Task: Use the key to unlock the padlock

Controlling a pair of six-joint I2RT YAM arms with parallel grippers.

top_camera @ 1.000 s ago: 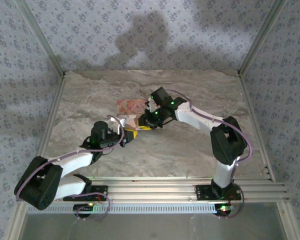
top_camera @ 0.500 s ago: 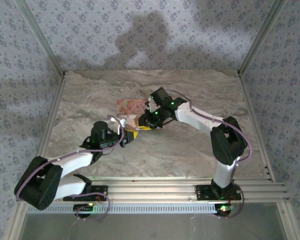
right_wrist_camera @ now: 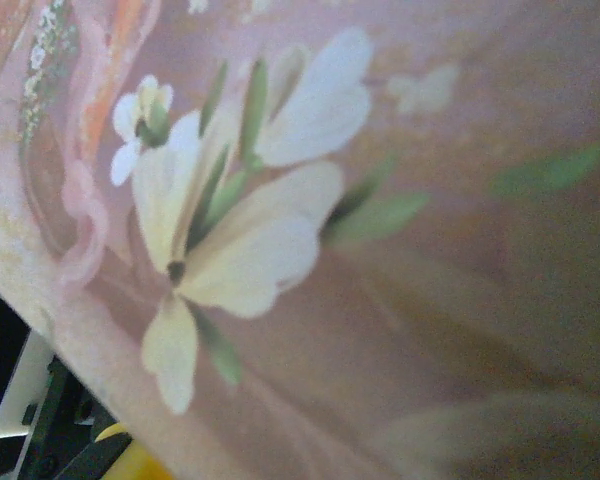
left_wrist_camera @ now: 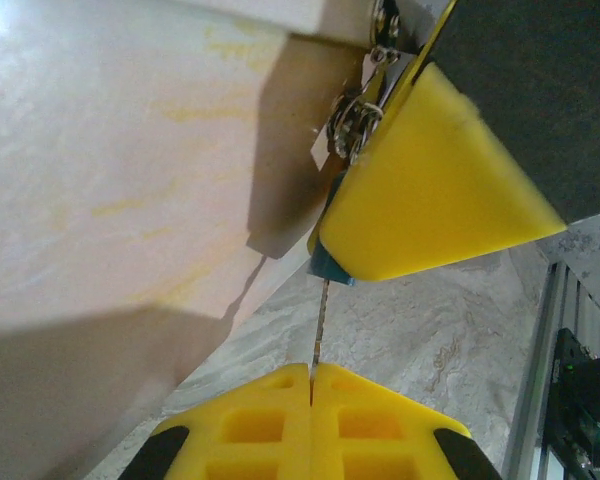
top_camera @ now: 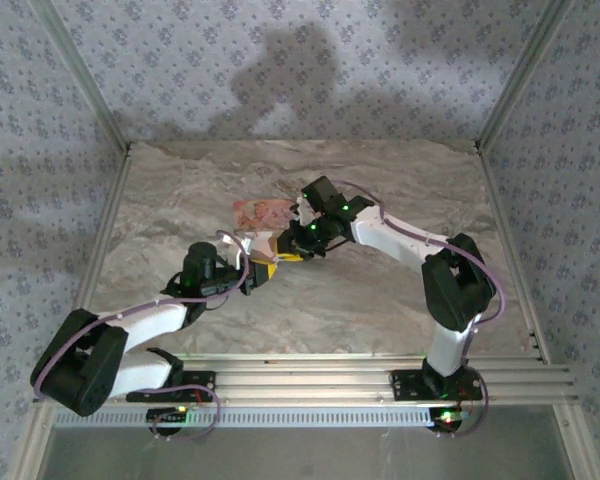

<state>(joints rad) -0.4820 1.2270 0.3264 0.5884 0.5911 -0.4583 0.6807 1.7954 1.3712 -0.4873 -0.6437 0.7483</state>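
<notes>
The blue-teal padlock (left_wrist_camera: 330, 267) hangs at the front of the pink floral box (top_camera: 263, 213), below a silvery ring and clasp (left_wrist_camera: 353, 122). Most of the lock is covered by a yellow finger (left_wrist_camera: 430, 190) of my right gripper (top_camera: 292, 254), which clamps it; the other finger is hidden. My left gripper (left_wrist_camera: 311, 368) is shut on the key (left_wrist_camera: 320, 320). The key's thin blade runs straight up into the bottom of the padlock. From above, the left gripper (top_camera: 262, 271) sits just below and left of the right one. The box lid (right_wrist_camera: 380, 250) is pressed close to the right wrist camera.
The marble table (top_camera: 380, 300) stretches out to the right of and in front of the box. Aluminium rails (top_camera: 380, 378) run along the near edge, and patterned walls with metal posts (top_camera: 108, 120) close in the sides and back.
</notes>
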